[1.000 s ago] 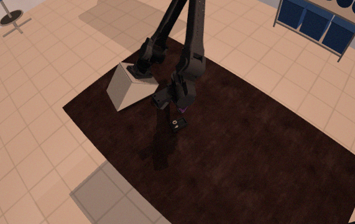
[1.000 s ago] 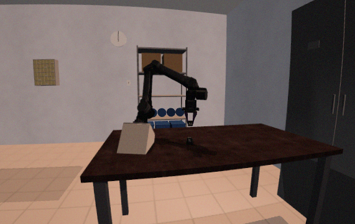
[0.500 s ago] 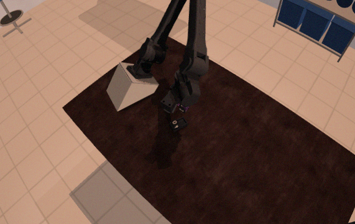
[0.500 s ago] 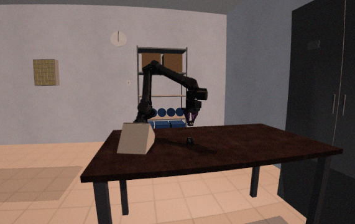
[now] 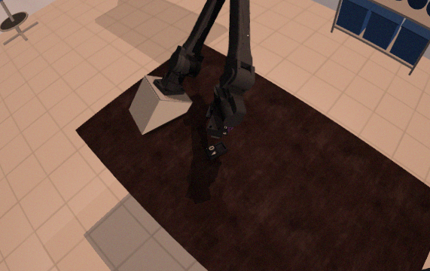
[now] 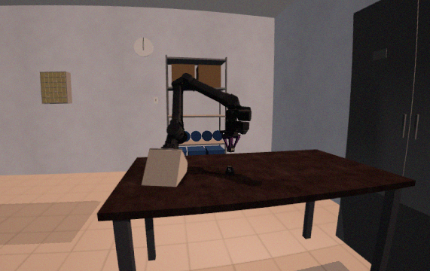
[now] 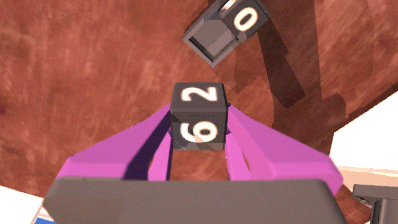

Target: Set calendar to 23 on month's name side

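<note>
Visibly, jaws (image 6: 231, 150) pinching a black cube (image 7: 199, 116) marked 2 and 6, tray cube (image 5: 211, 150) (image 7: 246, 19) showing 0.

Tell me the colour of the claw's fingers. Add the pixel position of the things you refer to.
Bright pinkish purple; the wrist view shows the fingers (image 6: 227, 140) best.
</note>
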Action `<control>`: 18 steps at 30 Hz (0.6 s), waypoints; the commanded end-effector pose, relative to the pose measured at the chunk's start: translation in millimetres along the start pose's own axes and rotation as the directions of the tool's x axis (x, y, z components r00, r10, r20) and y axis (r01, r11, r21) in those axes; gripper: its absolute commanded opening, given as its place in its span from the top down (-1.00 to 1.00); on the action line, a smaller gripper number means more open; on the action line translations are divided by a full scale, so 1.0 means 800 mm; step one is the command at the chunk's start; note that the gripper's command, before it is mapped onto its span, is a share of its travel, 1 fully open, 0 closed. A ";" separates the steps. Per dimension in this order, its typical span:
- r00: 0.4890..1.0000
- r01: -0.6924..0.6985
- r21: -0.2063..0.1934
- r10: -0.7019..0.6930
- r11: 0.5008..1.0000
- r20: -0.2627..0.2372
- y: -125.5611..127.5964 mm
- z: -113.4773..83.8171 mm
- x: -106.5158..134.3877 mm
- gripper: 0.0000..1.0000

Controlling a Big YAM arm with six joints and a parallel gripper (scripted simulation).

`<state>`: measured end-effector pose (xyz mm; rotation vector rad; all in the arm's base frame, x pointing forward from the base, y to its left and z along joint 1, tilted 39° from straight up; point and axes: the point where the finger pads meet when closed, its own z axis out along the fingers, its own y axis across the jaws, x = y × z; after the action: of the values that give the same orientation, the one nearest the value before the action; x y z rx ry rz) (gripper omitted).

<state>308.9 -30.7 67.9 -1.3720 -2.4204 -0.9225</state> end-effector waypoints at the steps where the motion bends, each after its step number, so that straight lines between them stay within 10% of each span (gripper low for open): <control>1: 0.986 0.161 -0.033 -0.159 0.986 0.058 0.031 -0.025 -0.013 0.47; 18: 0.855 0.516 -0.010 -0.515 0.857 0.061 0.042 -0.022 -0.002 0.47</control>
<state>311.1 -22.6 73.6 -0.8998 -2.7470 -1.0022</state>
